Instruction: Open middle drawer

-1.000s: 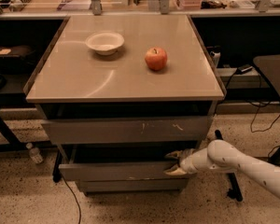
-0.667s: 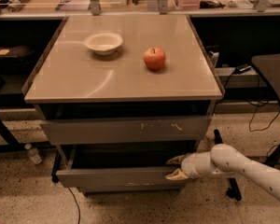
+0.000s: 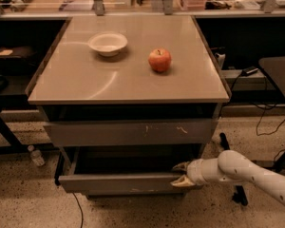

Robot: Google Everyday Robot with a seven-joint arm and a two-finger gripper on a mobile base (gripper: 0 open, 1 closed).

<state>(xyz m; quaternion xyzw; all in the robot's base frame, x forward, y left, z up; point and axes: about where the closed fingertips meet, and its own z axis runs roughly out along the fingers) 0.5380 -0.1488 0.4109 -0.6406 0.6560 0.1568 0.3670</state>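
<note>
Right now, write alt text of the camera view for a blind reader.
The robot's gripper clasps the right end of the partly open middle drawer, below a scratched drawer front. On the tabletop above sit a white bowl and a red apple.

Bowl [image 3: 108,43] left of apple [image 3: 159,60] on the tabletop [image 3: 85,84]; below, middle drawer [image 3: 118,183], pincer [image 3: 176,175] on its right front edge.
</note>
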